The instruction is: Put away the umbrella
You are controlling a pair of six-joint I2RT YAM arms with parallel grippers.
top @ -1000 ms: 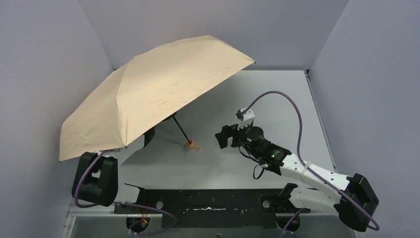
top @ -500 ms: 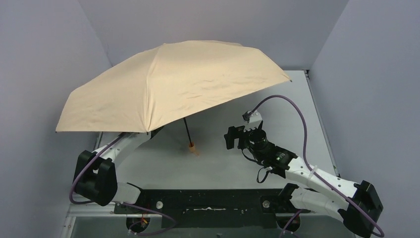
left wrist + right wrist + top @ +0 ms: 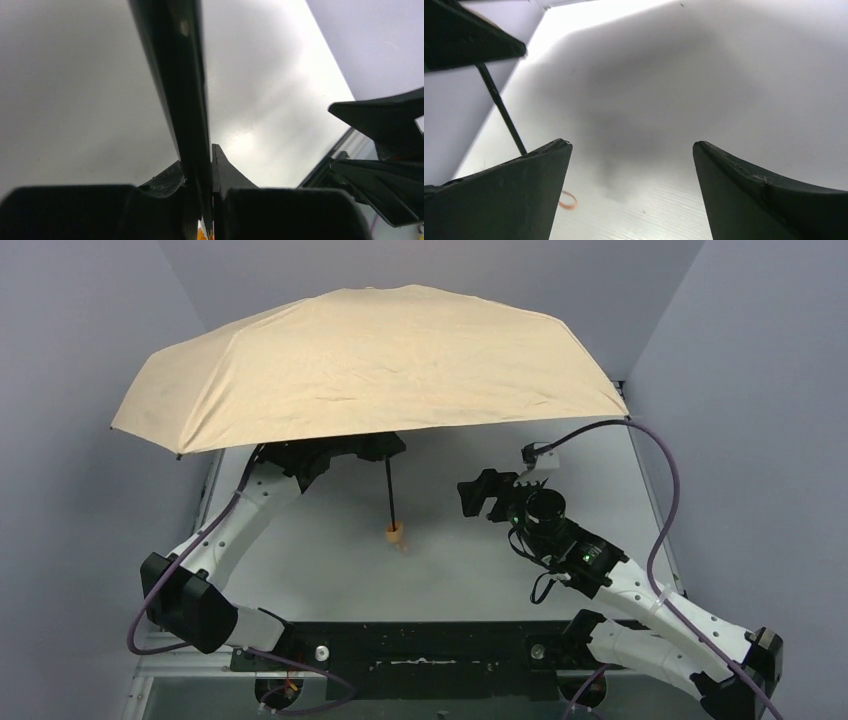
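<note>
Looks barely begun, judging from the scene: nothing folded, nothing stowed. Nearest the bases, finds the right gripper just right of the shaft, fingers spread wide and clear of everything. Finds the handle at the shaft's lower end, hanging close over the table; cannot tell whether touching. Higher up the shaft, just under the canopy, finds the left gripper clamped on the thin black rod, carrying the umbrella upright. Beyond and above, sees the tan canopy fully spread, reaching wide to both sides of the shaft. Leaves, by this reading, all of the work: collapsing the canopy, shortening the shaft, wrapping the strap, setting the bundle aside. Shows no place to stow it

From the top alone, gives canopy, handle and both arms together, yet hides the left grip in shadow. From the left wrist alone, proves that grip: fingers closed flat against the shaft, with no canopy and only a bit of the handle in sight. From the right wrist alone, confirms the wide gap between its fingers, only bare table inside, the shaft off to their left, and adds an orange loop low beside the shaft, perhaps a wrist strap
</note>
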